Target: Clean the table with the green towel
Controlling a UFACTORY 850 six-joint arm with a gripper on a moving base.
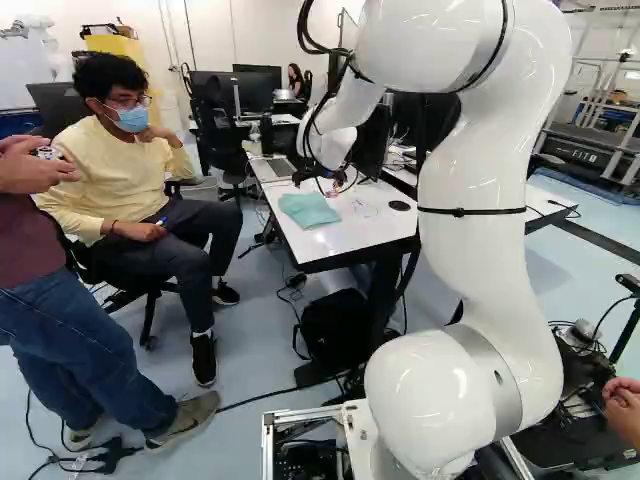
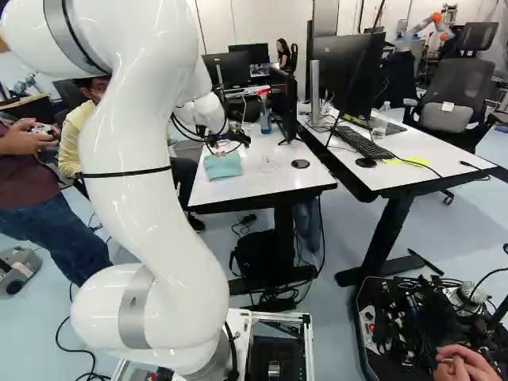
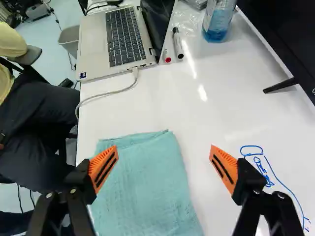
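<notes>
Clear bottle — blue liquid inside — stands apart from the towel.

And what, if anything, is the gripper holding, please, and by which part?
Nothing is held: the gripper is open, and the green towel lies on the table.

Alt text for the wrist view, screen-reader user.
Open gripper above a green towel lying on a white table. Blue marker scribbles are beside the towel; farther ahead are a laptop, two markers and a bottle of blue liquid.
</notes>
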